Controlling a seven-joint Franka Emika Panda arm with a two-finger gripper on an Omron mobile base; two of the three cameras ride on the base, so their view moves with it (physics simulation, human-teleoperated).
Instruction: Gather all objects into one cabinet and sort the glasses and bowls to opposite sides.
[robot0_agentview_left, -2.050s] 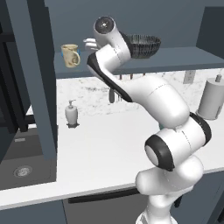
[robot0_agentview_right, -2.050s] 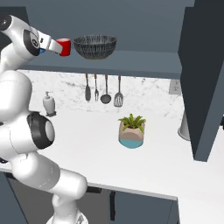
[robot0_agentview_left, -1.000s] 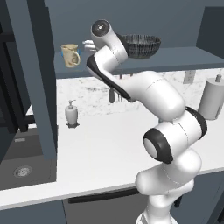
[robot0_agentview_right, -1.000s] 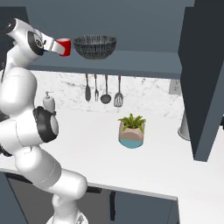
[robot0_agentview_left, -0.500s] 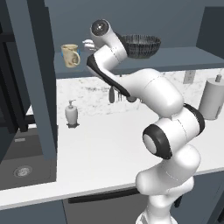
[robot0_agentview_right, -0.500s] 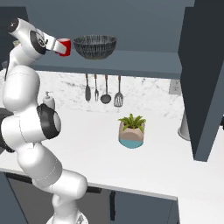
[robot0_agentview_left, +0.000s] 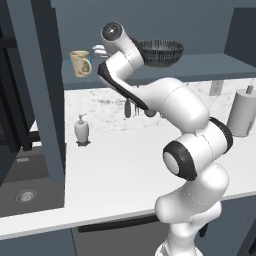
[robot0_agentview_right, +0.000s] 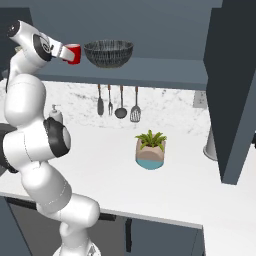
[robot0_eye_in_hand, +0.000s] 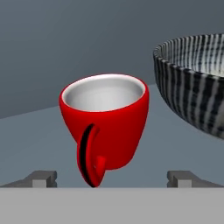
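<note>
Now my fingers (robot0_eye_in_hand: 113, 178) are wide apart, with nothing in them. The red cup (robot0_eye_in_hand: 106, 129) sits on the cabinet shelf (robot0_agentview_right: 150, 67) right in front of me, just beside the big dark bowl (robot0_eye_in_hand: 197, 94). The beige mug (robot0_agentview_left: 80, 63) stands further along the same shelf. I think I should reach straight in, close gently around the cup, and not bump the bowl. I see no words or labels on anything.

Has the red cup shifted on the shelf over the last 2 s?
No. The red cup sits just left of the dark patterned bowl as before, with the same small gap between them.
</note>
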